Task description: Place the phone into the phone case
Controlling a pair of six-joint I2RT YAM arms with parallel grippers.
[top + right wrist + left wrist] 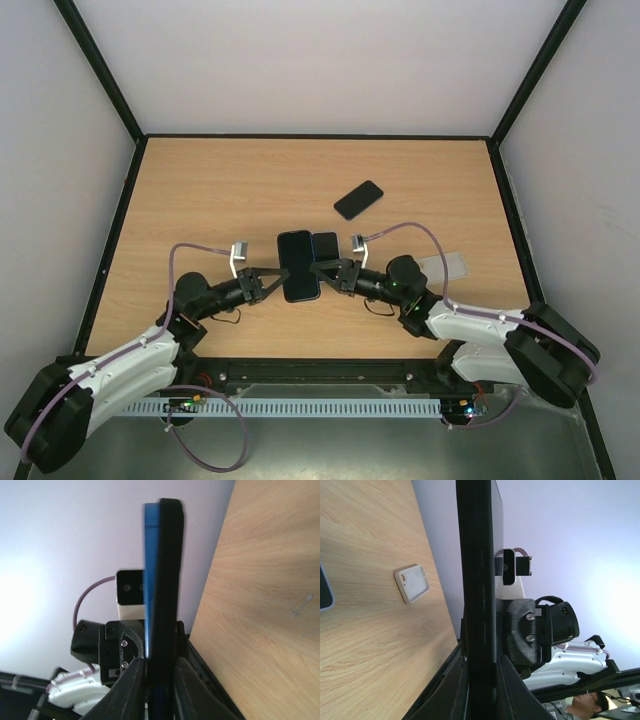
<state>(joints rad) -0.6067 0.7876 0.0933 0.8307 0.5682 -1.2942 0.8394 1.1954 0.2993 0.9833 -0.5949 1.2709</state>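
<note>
**View comparison.** The top view shows both arms meeting above the middle of the table. The phone [298,265] is held off the surface, face up, with a blue rim. Another dark phone lies on the table, partly under the held phone, offset toward the far right.

The left gripper [283,272] reaches the phone's left edge. The right gripper [320,268] reaches the right edge.

The top view does not show finger closure. The wrist views do:
- Left wrist view: both fingers [454,685] are pressed against the faces of a black slab seen edge-on. Phone and case cannot be told apart there.
- Right wrist view: the layers separate into a blue phone edge [149,580] against the black case [169,580]. Both layers are clamped together between closed fingers [131,687].

**Other items.** A pale spare case [411,583] with a camera cut-out lies flat on the wood. In the top view it is faint, near the right arm. A second dark phone [358,199] lies on the table beyond the grippers, apart from them.

**Surface and room.** The table [220,190] is light wood grain, bordered by black frame rails [100,70] and plain pale walls. A white slotted cable tray [300,408] runs along the near edge.
</note>
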